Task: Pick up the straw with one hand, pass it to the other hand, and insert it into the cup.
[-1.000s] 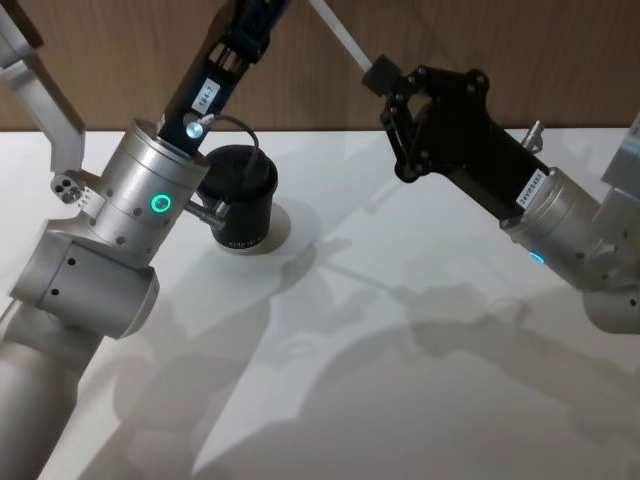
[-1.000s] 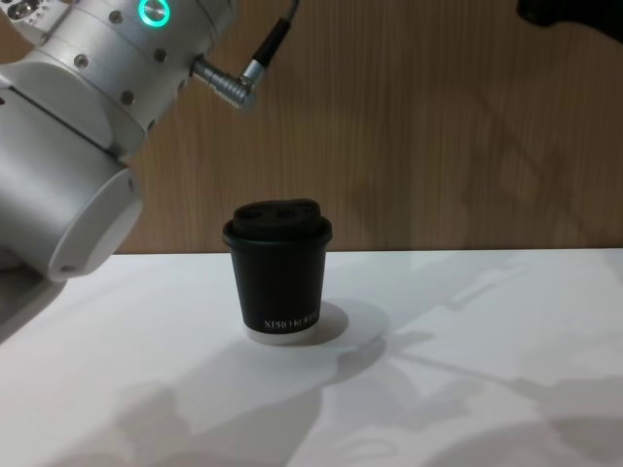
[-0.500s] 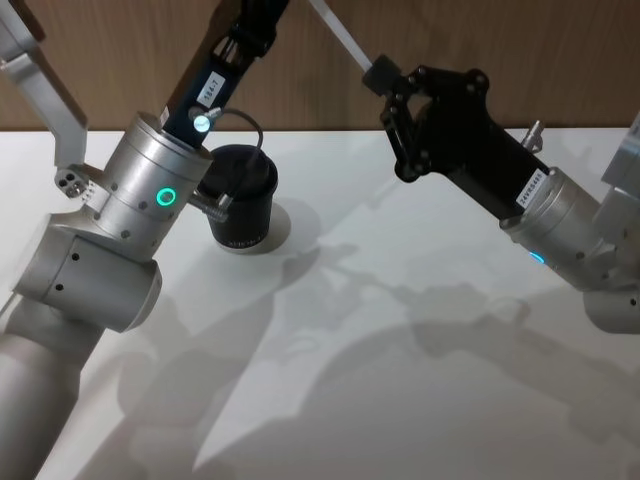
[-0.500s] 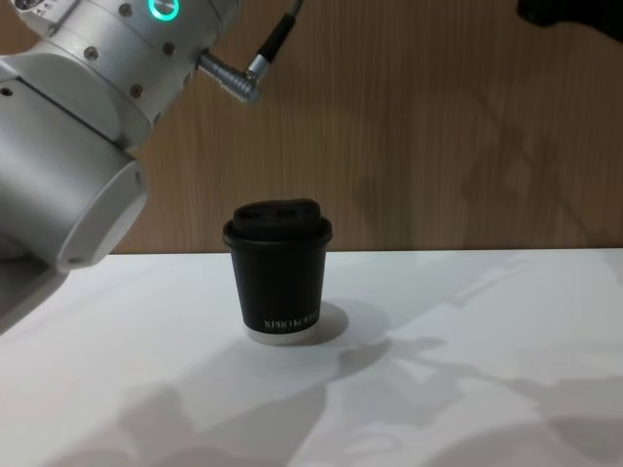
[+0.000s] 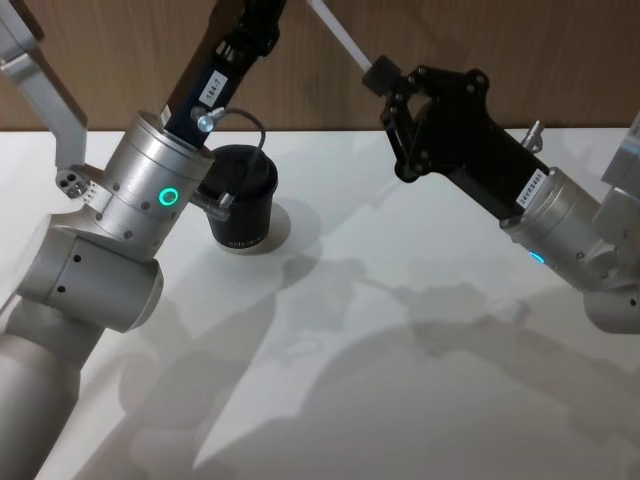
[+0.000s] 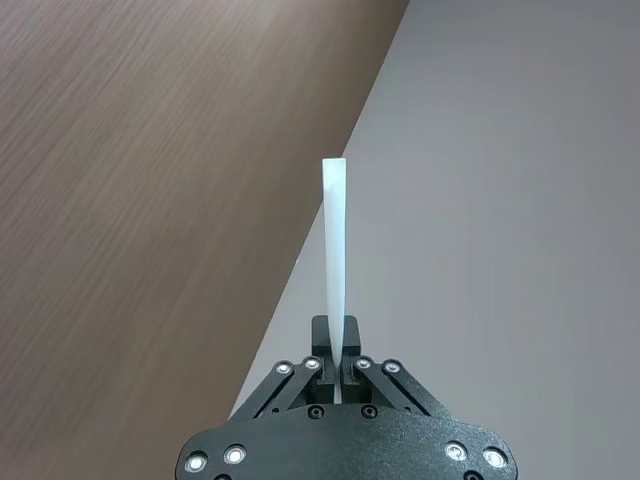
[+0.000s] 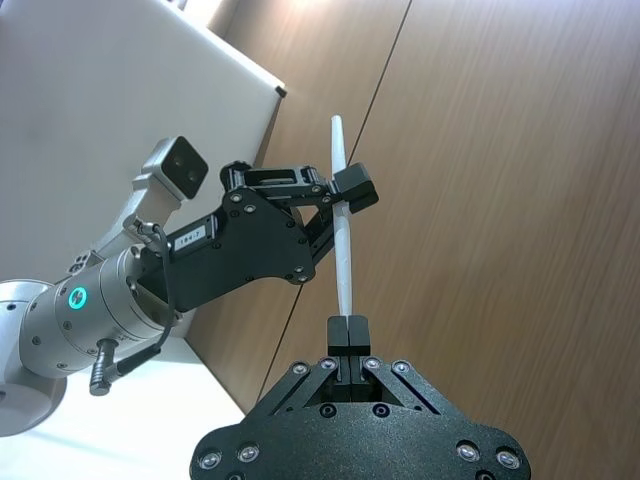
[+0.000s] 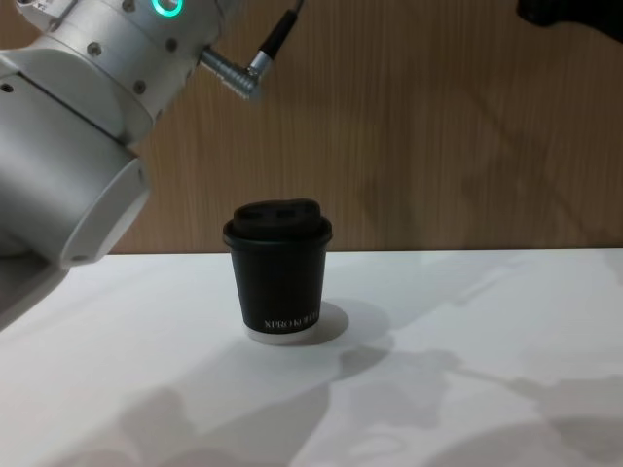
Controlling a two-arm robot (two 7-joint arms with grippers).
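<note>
Left arm (image 5: 130, 230) has crept slightly up and toward the wood wall (image 8: 438, 126) since a second ago; right arm (image 5: 570, 225) hasn't budged. Straw (image 7: 341, 225) is up in the air in front of the wall, pinched in two spots: right gripper (image 7: 346, 330) fingers clamped on its lower end, left gripper (image 7: 352, 190) fingers clamped on it farther up, with the free tip poking past them. Cup (image 8: 277, 282) sits upright on the white table (image 8: 467, 389), lid (image 8: 277, 219) on, below the left arm and well apart from the straw.
</note>
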